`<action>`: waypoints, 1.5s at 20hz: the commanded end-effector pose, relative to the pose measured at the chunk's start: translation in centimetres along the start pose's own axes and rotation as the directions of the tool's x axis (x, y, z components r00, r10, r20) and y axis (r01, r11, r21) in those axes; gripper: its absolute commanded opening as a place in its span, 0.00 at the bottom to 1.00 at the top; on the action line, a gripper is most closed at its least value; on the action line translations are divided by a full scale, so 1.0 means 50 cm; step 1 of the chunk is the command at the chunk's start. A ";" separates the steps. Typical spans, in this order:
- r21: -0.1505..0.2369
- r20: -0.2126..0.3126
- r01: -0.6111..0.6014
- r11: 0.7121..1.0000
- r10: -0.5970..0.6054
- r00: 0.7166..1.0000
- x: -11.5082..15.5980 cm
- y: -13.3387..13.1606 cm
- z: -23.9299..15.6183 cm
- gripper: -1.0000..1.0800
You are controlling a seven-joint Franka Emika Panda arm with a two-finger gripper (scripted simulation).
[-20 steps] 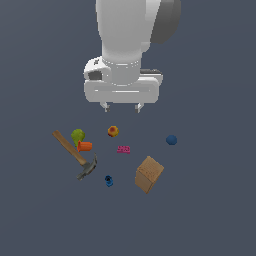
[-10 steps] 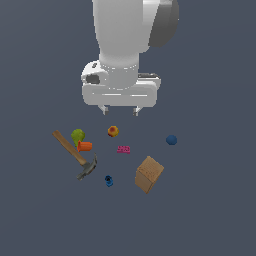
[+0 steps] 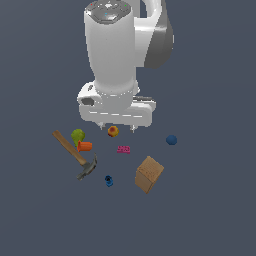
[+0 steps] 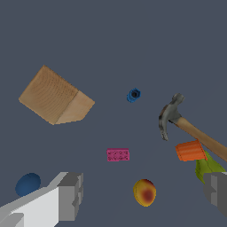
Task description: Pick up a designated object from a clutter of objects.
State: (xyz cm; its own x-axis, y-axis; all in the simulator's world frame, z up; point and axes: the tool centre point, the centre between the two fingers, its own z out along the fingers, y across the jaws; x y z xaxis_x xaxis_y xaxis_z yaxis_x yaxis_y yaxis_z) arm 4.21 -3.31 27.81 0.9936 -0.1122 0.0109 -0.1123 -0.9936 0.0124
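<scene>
The designated object [image 3: 108, 180] is a tiny dark blue spool lying between the hammer head and the brown box; the wrist view shows the same spool [image 4: 133, 95] lying alone on the floor. My gripper [image 3: 118, 127] hangs open above the clutter of objects, over the red-yellow ball [image 3: 113, 131] and well short of the spool. In the wrist view, the gripper [image 4: 144, 193] has its two grey fingers [image 4: 71, 195] spread wide. Nothing is held between them.
The wooden-handled hammer [image 3: 75, 154], green fruit [image 3: 77, 135] and orange cylinder [image 3: 85, 146] lie at the exterior view's left. The pink brick [image 3: 123, 149] sits mid-clutter. The brown box [image 3: 149, 173] and blue ball [image 3: 171, 140] are at the exterior view's right.
The arm has come down toward the clutter, its fingertips now level with the red-yellow ball in the exterior view. The objects have not moved.
</scene>
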 end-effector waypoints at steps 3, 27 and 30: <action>0.006 0.004 -0.065 0.998 0.065 0.998 0.049 0.011 0.062 0.96; 0.008 0.014 -0.327 0.945 0.326 0.945 0.190 0.070 0.369 0.96; 0.008 0.014 -0.330 0.944 0.329 0.944 0.191 0.071 0.373 0.96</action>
State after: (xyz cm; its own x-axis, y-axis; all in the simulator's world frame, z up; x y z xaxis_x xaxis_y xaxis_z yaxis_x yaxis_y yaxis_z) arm 13.42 -8.14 9.38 0.9021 -0.4316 -0.0012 -0.4316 -0.9021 0.0005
